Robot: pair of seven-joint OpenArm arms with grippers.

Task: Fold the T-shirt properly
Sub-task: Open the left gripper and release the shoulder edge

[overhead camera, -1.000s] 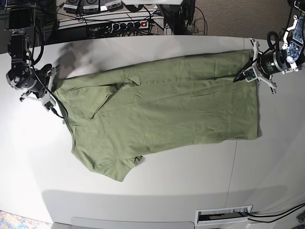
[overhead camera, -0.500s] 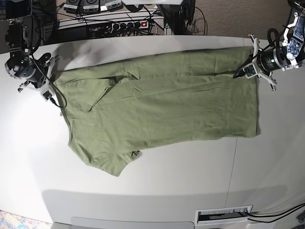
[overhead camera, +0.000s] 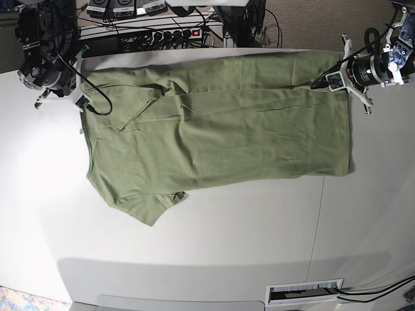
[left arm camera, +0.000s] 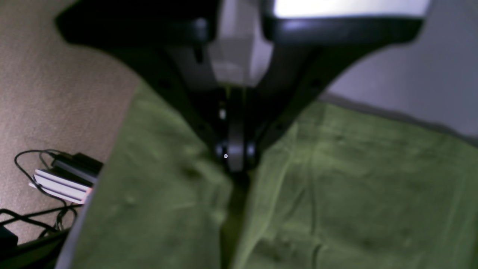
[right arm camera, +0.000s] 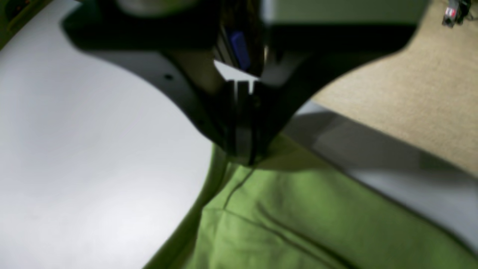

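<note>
The olive-green T-shirt (overhead camera: 220,129) lies spread across the white table (overhead camera: 214,246), its far edge lifted and stretched between both grippers. My left gripper (overhead camera: 337,81), on the right of the base view, is shut on the shirt's far hem corner; the left wrist view shows its jaws (left arm camera: 233,157) pinching green cloth (left arm camera: 336,186). My right gripper (overhead camera: 79,97), on the left of the base view, is shut on the shirt's shoulder edge; the right wrist view shows the closed jaws (right arm camera: 242,149) gripping the fabric (right arm camera: 298,224). One sleeve (overhead camera: 152,207) lies flat at the near left.
A power strip and cables (overhead camera: 168,32) lie on a shelf behind the table's far edge. A white vent plate (overhead camera: 305,291) sits at the table's near right. Carpet floor (right arm camera: 410,93) lies beyond the table edge.
Both grippers have pulled the shirt's far edge toward the back of the table. The whole shirt has slid back and stretched flatter; the folded-over strip along the far edge has stayed about the same width.
</note>
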